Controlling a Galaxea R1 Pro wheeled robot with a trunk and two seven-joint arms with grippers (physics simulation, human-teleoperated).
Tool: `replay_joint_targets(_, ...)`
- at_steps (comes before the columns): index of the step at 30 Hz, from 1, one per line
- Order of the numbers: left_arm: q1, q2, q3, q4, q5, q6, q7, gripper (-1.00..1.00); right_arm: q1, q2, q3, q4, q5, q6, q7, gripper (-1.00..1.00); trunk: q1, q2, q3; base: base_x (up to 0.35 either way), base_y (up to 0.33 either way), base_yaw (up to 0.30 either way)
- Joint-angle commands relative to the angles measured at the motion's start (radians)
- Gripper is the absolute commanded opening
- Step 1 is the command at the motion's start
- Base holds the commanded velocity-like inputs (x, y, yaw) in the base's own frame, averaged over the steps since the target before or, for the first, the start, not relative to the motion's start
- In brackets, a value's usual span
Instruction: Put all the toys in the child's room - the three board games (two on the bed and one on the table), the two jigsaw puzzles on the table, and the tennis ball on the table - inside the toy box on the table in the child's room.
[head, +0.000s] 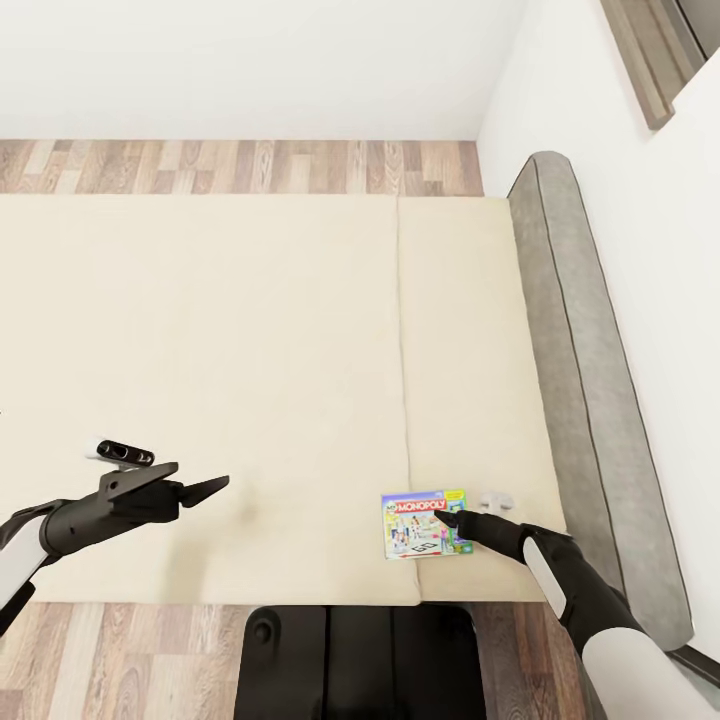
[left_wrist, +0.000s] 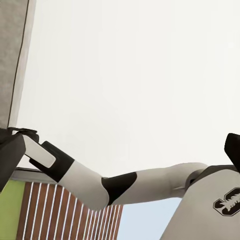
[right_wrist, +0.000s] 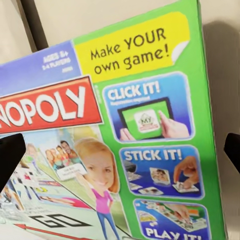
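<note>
**Right arm low over the Monopoly box at the bed's near edge**

The flat, brightly printed Monopoly board game box (head: 425, 523), green-bordered with a red title banner, lies flat on the wide cream mattress of the bed (head: 220, 330), close to the near edge and across the mattress's single seam line. The right gripper (head: 447, 520) sits down at the box's right side, its dark tip over the printed lid. In the right wrist view the box (right_wrist: 125, 145) lies large between the two dark fingers (right_wrist: 10, 155), which stand wide apart at either side with nothing clamped between them.

The left gripper (head: 205, 489) hovers above bare mattress well to the left of the box, its fingers parted and holding nothing.

A padded grey headboard (head: 590, 400) runs along the bed's right side against the white wall. Wood-plank floor (head: 240, 165) shows past the far edge.
</note>
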Motion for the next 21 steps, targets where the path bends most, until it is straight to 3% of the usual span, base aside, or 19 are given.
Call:
replay_joint_targets(1, -0.001, 0.001, -0.002, 0.0, 0.003, 0.004, -0.002, 1.0, 0.0, 0.0, -0.002, -0.001, -0.007, 0.008, 0.002, 1.0, 0.001, -0.002, -0.001, 0.0, 0.022, 0.0)
replay_joint_targets(21, -0.001, 0.001, -0.001, 0.003, -0.004, 0.004, -0.002, 1.0, 0.0, 0.0, -0.002, -0.001, -0.007, 0.008, 0.002, 1.0, 0.001, -0.002, -0.001, 0.0, 0.046, 0.0)
